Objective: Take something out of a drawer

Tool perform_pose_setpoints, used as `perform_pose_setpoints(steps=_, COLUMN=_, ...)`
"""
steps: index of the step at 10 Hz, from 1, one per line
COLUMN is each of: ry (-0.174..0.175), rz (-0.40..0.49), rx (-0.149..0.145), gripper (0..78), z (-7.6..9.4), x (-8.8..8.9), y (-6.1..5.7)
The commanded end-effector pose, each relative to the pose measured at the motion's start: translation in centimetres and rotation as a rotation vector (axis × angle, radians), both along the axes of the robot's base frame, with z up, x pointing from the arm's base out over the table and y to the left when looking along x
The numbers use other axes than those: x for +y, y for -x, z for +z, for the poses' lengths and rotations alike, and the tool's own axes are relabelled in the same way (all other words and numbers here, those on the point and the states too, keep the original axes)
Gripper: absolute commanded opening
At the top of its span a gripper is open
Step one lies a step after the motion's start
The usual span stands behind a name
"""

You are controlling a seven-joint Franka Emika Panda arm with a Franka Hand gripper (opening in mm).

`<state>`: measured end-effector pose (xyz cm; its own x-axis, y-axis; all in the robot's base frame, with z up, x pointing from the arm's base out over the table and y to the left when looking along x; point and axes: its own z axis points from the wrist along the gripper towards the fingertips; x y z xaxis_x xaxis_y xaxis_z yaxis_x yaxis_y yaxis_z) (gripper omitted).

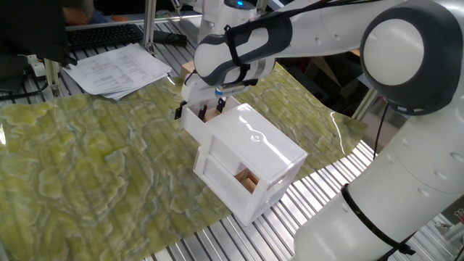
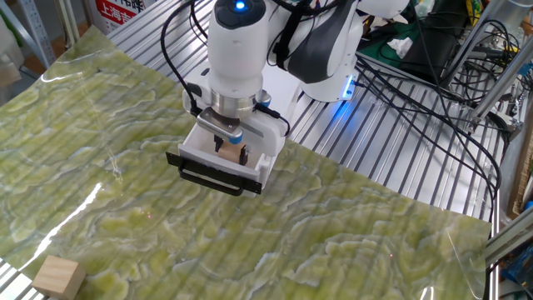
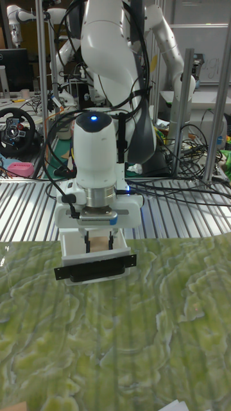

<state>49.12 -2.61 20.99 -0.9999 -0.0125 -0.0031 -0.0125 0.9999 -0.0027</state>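
The white box (image 1: 254, 156) has its upper drawer (image 2: 192, 148) pulled out, with the black handle (image 2: 212, 177) at the front. My gripper (image 2: 228, 150) points straight down into the drawer and is shut on the small pale-tan wooden cube (image 2: 226, 156). In the tall fixed view the cube (image 3: 99, 240) sits between the two black fingers (image 3: 87, 241), just above the drawer floor (image 3: 96, 255). The cube shows between the fingers in the other two fixed views as well.
A darker orange-brown block (image 1: 247, 179) shows inside the lower drawer opening. Another tan block (image 2: 57, 277) lies on the green mat (image 2: 125, 108) away from the box. Papers (image 1: 119, 69) and a keyboard (image 1: 101, 34) lie beyond the mat. Cables (image 2: 416, 79) trail across the metal table.
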Motion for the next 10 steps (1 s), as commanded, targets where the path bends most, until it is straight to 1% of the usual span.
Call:
perform_pose_setpoints(steps=1, ry=0.003, rz=-0.005, rx=0.001, gripper=1.2, z=1.3, x=-0.1, y=-0.2)
perform_pose_setpoints(steps=2, ry=0.003, rz=-0.005, rx=0.001, gripper=1.2, z=1.3, x=-0.1, y=-0.2)
perform_pose_setpoints(steps=3, ry=0.005, rz=-0.012, rx=0.004, gripper=1.2, z=2.2, x=0.0, y=-0.3)
perform_pose_setpoints(steps=5, ry=0.008, rz=-0.026, rx=0.009, gripper=1.2, z=3.4, x=0.4, y=-0.6)
perform_pose_setpoints(steps=6, ry=0.008, rz=-0.031, rx=0.01, gripper=1.2, z=3.7, x=0.5, y=-0.7)
perform_pose_setpoints(steps=7, ry=0.009, rz=-0.044, rx=0.014, gripper=1.2, z=4.5, x=0.7, y=-1.1)
perform_pose_setpoints(steps=10, ry=0.009, rz=-0.07, rx=0.017, gripper=1.2, z=5.5, x=0.6, y=-1.8)
